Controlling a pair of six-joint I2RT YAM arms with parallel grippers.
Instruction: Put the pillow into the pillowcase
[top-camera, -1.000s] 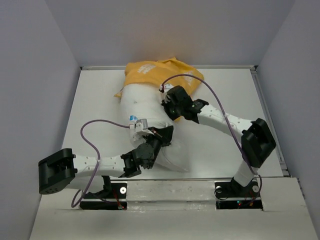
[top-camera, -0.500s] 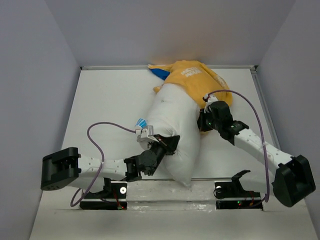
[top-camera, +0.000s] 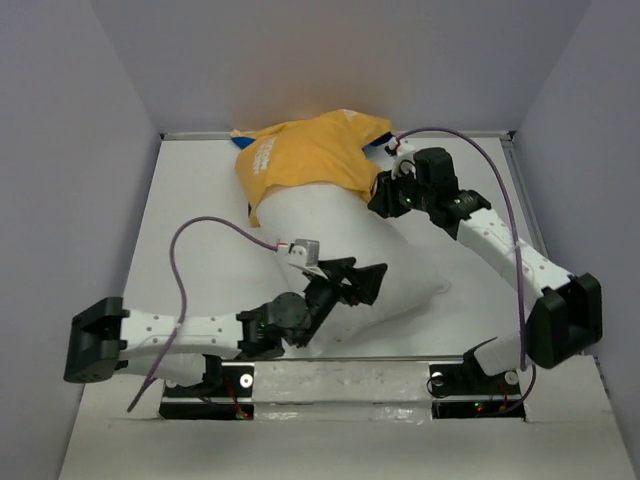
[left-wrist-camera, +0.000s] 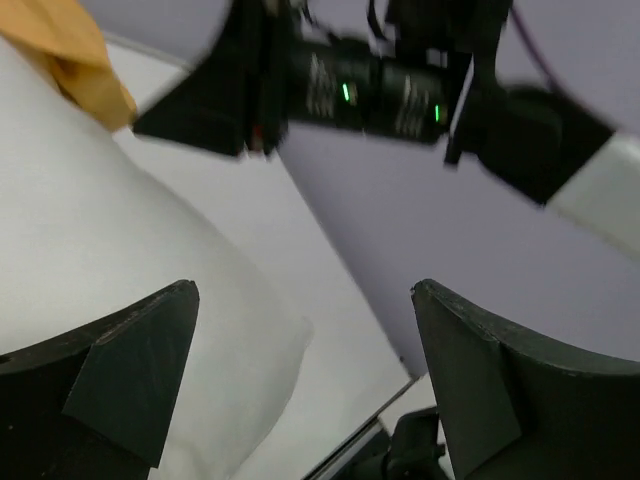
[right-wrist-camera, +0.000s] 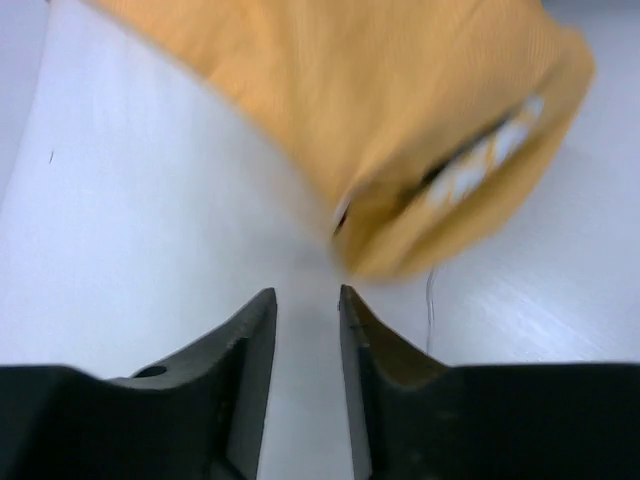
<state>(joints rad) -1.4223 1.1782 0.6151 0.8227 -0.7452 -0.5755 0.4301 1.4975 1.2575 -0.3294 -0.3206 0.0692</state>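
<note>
Pillow (top-camera: 340, 240) lies mid-frame on table (top-camera: 200, 200), its upper end under the mouth of the yellow pillowcase (top-camera: 310, 150) at upper centre; most of it is bare. Left gripper (top-camera: 362, 280) sits over the pillow's lower edge with jaws spread wide and nothing held; the left wrist view shows one finger over white fabric and the other in front of the grey wall. Right gripper (top-camera: 385, 197) is at the case's right hem. In the right wrist view its jaws are nearly together, a thin gap showing white, with yellow fabric (right-wrist-camera: 400, 120) just past the tips; can't tell if it pinches cloth. Risks: with nothing pinning the pillow, pulling the case would likely drag both along the table instead of sleeving it. A weak hem grip could slip and let the mouth close. The plump corner at lower right may catch on the hem and bunch it.
</note>
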